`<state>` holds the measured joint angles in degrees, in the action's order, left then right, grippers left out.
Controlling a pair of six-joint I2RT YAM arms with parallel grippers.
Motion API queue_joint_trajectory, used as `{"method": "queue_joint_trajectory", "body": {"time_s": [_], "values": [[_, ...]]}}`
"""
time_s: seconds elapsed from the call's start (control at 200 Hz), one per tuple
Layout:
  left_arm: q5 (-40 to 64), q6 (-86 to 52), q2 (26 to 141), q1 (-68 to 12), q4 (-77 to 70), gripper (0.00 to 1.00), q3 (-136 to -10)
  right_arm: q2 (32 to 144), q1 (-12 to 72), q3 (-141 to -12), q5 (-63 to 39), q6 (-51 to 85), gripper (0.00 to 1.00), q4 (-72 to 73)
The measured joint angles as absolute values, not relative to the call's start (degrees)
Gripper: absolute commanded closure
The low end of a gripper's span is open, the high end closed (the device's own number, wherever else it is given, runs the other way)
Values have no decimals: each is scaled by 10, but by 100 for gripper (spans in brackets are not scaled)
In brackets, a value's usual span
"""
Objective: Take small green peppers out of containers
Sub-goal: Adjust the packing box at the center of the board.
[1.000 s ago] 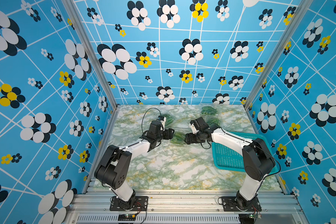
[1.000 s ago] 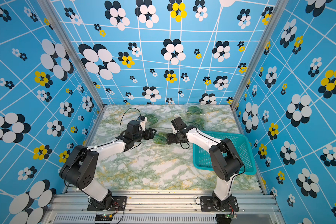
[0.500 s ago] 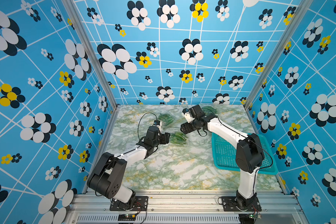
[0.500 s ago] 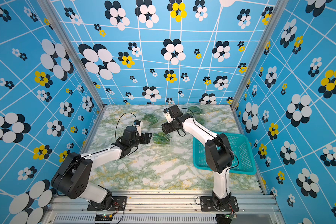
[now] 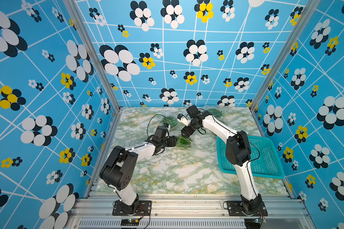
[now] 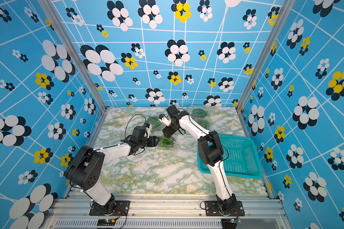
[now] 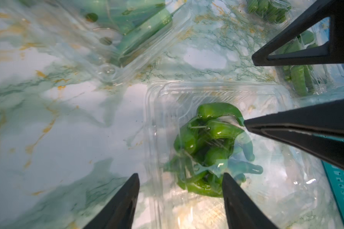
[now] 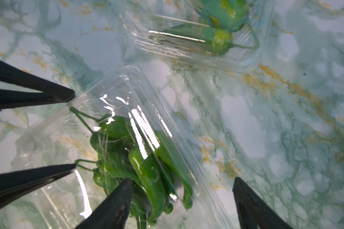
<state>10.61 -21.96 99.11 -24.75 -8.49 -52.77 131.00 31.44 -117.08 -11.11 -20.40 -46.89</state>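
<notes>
My left jaws parted astride a clear container point(image 7: 216, 90) wall, peppers point(image 7: 214, 130) just ahead under plastic, my right jaws wide opposite, other containers point(image 6: 199, 113) beyond, teal basket point(image 5: 256, 172) aside.

Mid table point(image 5: 177, 174): centre container point(image 5: 185, 142) w/ peppers point(image 7: 211, 138) inside. Left fingers point(image 7: 127, 198) at its left edge, right fingers point(image 8: 115, 202) just behind it. Second container point(image 6: 155, 121) behind-left of centre one. Third container point(image 6: 199, 113) at rear right, fourth container point(image 6: 206, 124) just in front of it. Basket point(image 5: 270, 170) on table's right side, fwd of those.
</notes>
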Motion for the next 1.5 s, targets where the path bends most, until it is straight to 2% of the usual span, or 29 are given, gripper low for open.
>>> {"method": "queue_joint_trajectory", "body": {"time_s": [0.09, 0.18, 0.43, 0.665, 0.814, 0.929, 1.124, 1.184, 1.219, 1.464, 1.474, 1.499], "values": [[128, -222, 1032, -248, -77, 50, -572, 1310, 313, -1167, -122, -208, 21, -483], [143, -230, 1066, -248, -77, 50, -608, 1305, 308, -1146, -134, -208, 21, -475], [118, -244, 1088, -251, -81, 32, -634, 1235, 283, -1025, -160, -184, 24, -421], [55, -237, 1016, -253, -103, 29, -561, 1119, 284, -865, -166, -157, 21, -384], [15, -232, 928, -253, -97, 31, -510, 1106, 278, -861, -163, -154, 21, -380], [0, -226, 880, -253, -87, 38, -484, 1114, 261, -883, -171, -154, 21, -378], [16, -219, 884, -253, -53, 55, -480, 1140, 239, -926, -175, -147, 21, -358], [25, -218, 896, -253, -42, 56, -480, 1146, 239, -933, -176, -143, 21, -358], [31, -218, 904, -253, -36, 60, -480, 1149, 239, -939, -177, -141, 21, -359], [70, -218, 942, -253, -12, 58, -481, 1157, 239, -936, -205, -108, 22, -324], [71, -219, 944, -253, -12, 54, -481, 1157, 239, -936, -206, -107, 22, -322], [75, -220, 946, -253, -12, 53, -481, 1160, 239, -935, -207, -104, 23, -321]]}}
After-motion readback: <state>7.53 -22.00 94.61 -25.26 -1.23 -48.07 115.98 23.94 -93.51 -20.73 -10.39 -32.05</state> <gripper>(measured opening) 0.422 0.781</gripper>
